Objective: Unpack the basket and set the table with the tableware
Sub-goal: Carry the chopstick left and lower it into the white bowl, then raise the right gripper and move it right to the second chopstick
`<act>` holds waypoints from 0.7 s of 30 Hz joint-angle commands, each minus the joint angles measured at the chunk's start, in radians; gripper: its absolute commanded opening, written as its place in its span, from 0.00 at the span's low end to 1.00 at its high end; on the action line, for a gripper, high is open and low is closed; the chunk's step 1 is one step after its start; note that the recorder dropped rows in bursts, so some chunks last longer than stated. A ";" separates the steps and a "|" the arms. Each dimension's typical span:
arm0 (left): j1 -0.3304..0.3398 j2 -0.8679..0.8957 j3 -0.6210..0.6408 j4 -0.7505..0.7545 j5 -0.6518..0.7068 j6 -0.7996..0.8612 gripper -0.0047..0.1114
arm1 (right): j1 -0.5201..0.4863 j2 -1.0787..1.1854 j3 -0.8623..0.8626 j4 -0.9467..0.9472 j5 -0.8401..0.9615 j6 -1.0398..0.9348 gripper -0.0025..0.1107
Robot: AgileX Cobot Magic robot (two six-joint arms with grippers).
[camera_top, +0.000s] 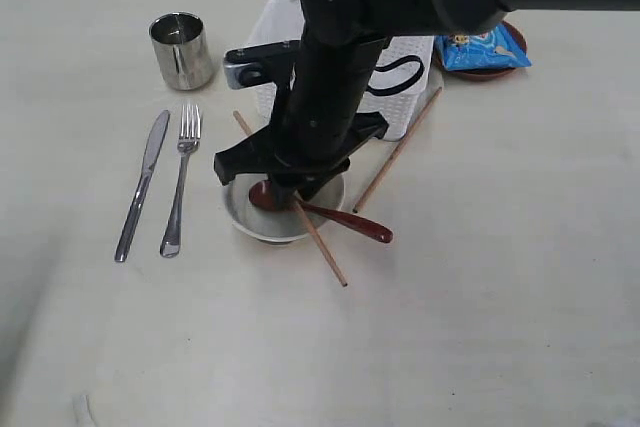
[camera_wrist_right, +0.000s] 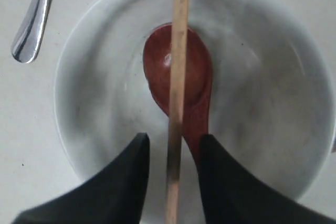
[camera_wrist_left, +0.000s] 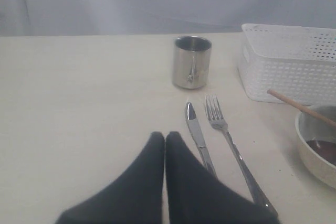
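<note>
Cream table point(camera_top: 500, 297), right tool point(camera_wrist_right: 174, 136) parted astride chopstick point(camera_wrist_right: 178, 51) over bowl point(camera_wrist_right: 94, 77), left tool point(camera_wrist_left: 164, 135) closed, wrist view only.

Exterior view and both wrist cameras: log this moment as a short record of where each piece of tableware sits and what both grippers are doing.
cup: upright on the table
knife and fork: side by side on the table
bowl: on the table beside the basket
spoon: in the bowl, handle out over the rim
first chopstick: lying across the bowl
second chopstick: on the table beside the basket
plate: under the blue packet
left gripper: shut, empty
right gripper: open over the bowl, straddling the first chopstick
</note>
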 commanded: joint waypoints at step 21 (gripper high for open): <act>-0.008 -0.003 0.003 0.002 -0.002 0.001 0.04 | -0.036 -0.328 0.053 -0.595 0.148 0.344 0.32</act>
